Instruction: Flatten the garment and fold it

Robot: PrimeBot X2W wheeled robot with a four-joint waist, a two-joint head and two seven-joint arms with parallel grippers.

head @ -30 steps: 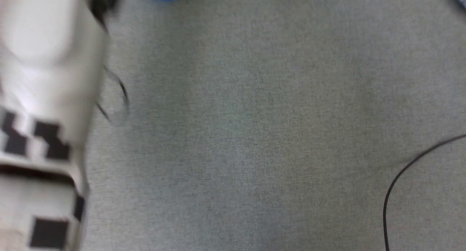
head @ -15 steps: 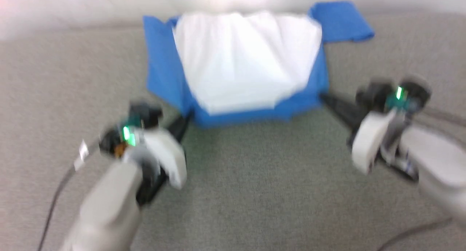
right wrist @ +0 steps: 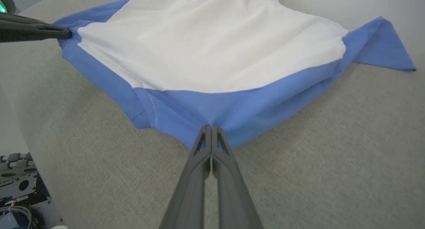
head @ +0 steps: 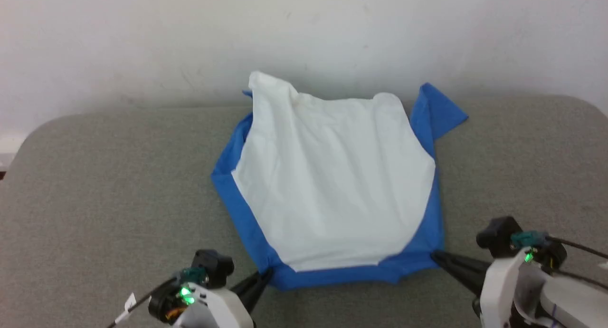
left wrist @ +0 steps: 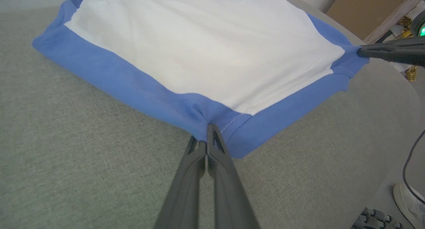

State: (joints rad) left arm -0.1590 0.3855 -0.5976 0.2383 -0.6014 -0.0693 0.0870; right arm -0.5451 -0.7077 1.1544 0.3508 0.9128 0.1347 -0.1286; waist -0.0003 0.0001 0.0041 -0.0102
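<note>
The garment [head: 332, 190] lies spread on the grey pad [head: 95, 199], its far edge close to the white wall [head: 304, 33]; the white body faces up, framed by blue along the near edge and down both sides; one blue sleeve [head: 439, 111] sticks out flat at the far right, and the far left corner of the white cloth rises in a small peak against the wall. A few shallow creases run across the white; no print shows on the upper side. The left gripper [head: 267, 272] has its jaws pressed together on the near left blue corner, the cloth puckering where the tips bite; in the left wrist view the two fingers [left wrist: 199, 162] meet with only the fabric between them. The right gripper [head: 434, 256] is clamped the same way on the near right blue corner, its fingers [right wrist: 202, 156] closed to a thin seam in the right wrist view. The near blue hem runs between the two tips; both grippers sit low over the pad, well apart, each angled inward toward its corner. A white shoe [left wrist: 406, 199] shows on the floor past the pad's edge.
</note>
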